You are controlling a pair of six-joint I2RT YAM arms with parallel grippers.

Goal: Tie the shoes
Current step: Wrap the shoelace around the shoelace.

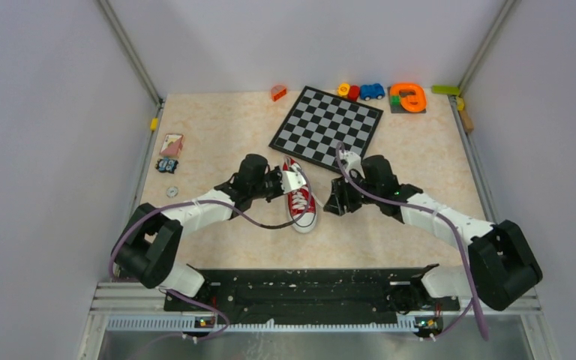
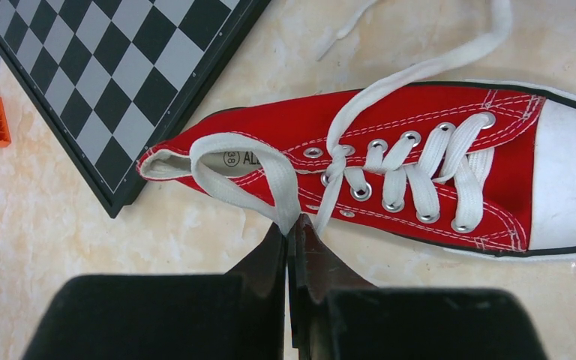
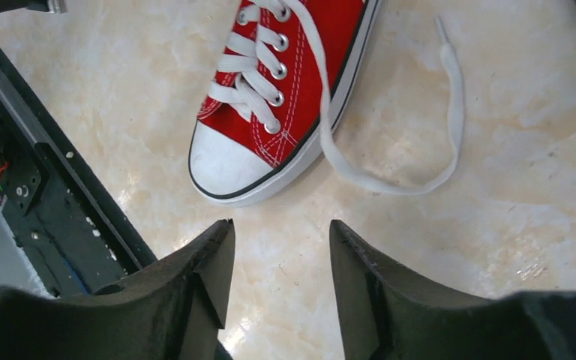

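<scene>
Left pincer (image 2: 291, 225) clamped on the lace loop (image 2: 240, 161); right pincer (image 3: 281, 240) apart, holding nothing.
The shoe (image 2: 435, 112) lay just beyond my left tips, toe toward the right pincer. With the loose lace (image 3: 390, 187) ungripped, I judged any pull could slip the loop flat or drag the shoe. Insole print (image 2: 234, 158) read "AL", rest hidden.
</scene>
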